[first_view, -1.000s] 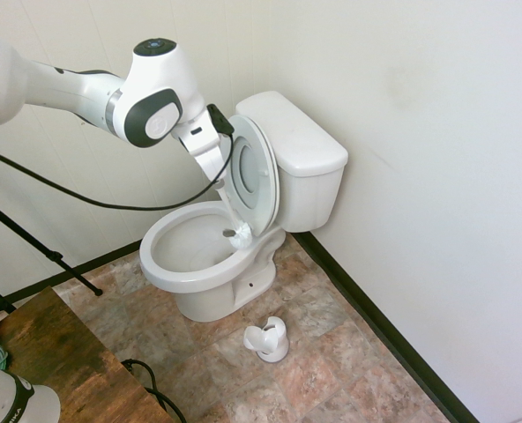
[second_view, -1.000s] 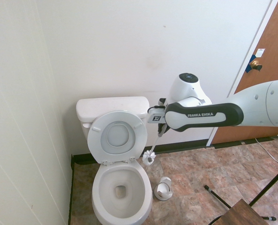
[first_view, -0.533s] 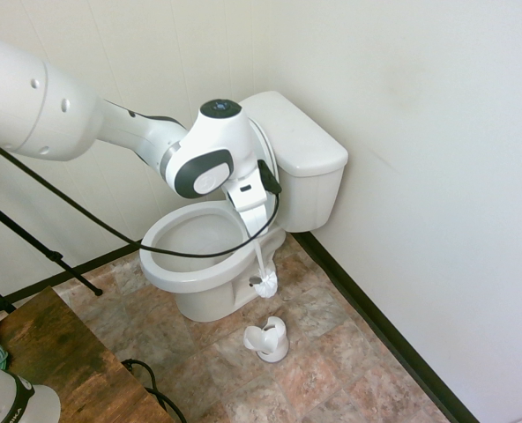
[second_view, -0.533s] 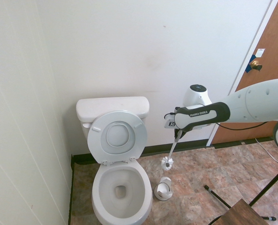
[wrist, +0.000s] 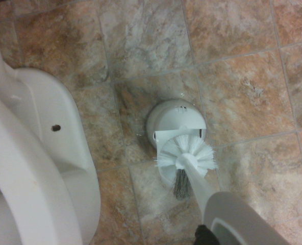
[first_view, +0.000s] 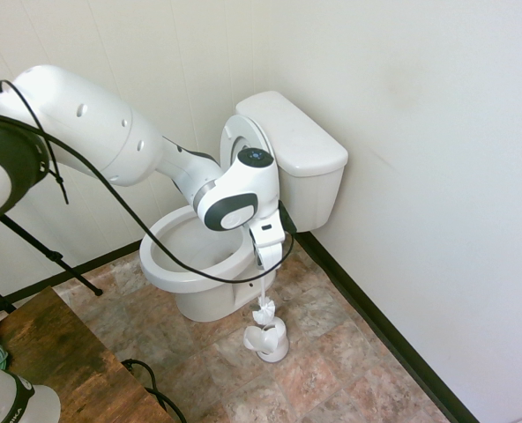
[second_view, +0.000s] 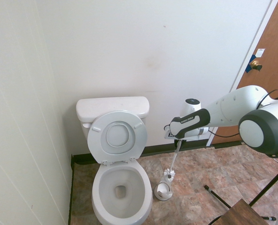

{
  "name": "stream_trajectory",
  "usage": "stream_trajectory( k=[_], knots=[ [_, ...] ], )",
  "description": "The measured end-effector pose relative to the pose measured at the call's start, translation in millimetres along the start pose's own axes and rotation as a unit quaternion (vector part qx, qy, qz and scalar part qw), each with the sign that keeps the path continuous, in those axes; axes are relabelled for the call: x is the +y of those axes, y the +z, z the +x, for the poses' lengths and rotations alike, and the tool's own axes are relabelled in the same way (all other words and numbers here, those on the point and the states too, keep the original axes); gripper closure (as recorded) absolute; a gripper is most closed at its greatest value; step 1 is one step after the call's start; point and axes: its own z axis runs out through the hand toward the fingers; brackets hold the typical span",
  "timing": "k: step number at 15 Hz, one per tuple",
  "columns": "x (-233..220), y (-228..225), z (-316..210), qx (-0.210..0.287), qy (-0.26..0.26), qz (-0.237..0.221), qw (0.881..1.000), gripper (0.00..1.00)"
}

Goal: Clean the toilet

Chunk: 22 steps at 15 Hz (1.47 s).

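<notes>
Beside the toilet (second_view: 122, 184): brush holder (second_view: 163, 191) on the floor (second_view: 200, 180), the toilet's ring and lid raised.
Pincer (second_view: 178, 140): clamped on the brush (wrist: 187, 157), handle up, bristles down by the holder's mouth, likely for stowing.
Reason for raised lid (second_view: 117, 137): probably to leave the bowl reachable.
Edges: toilet base close on one side; the holder's upright flap could snag bristles.
Room: bare floor on the holder's other side.

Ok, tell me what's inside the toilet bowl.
The bowl shows smooth white walls and, at the bottom, a darker drain opening. What lies deeper in the drain is hidden.
</notes>
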Motion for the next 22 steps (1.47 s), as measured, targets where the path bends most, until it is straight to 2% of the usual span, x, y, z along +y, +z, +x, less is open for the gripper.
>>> stream_trajectory(
  k=[11, 17, 22],
  knots=[
    [-28.8, 105.3, 15.2, -0.011, 0.011, -0.034, 0.999, 1.00],
    [-49.5, 189.9, 42.6, -0.033, 0.029, -0.075, 0.996, 1.00],
    [-68.7, 219.2, 58.5, -0.053, 0.043, -0.094, 0.993, 1.00]
  ],
)
